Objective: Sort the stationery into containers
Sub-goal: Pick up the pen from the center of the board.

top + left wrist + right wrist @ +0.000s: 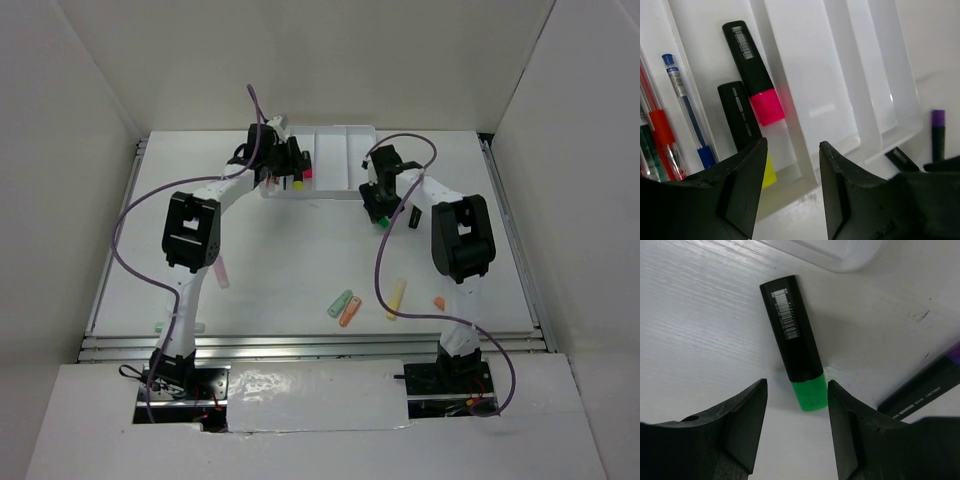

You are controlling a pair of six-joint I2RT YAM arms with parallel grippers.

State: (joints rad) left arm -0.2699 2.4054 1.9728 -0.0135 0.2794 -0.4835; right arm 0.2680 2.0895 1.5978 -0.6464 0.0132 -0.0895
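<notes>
Left jaws: apart, with nothing between them
Left gripper (792, 187): over the near end of the tray (810, 95), its gap framing a divider wall
Compartment left of that wall: pink highlighter (752, 75) and yellow highlighter (742, 132) lie side by side, caps toward the camera
Next compartment left: blue pen (687, 110) lies lengthwise, with a red pen (660, 125) beside it at the picture's edge
Compartments right of the wall: bare white floor in the wrist view
Right jaws: spread wide, gripping nothing
Right gripper (796, 435): over the table (300, 260), just off the tray's near right corner
Green highlighter (795, 365): flat on the table, outside the tray, its cap lying in the gap between the fingers; whether they touch it I cannot tell
Purple highlighter (927, 385): on the table just right of the green one, partly hidden by a finger
Loose on the near table: green marker (341, 303) touching orange marker (350, 312), yellow marker (396, 298) to their right, pink marker (220, 272) by the left arm
</notes>
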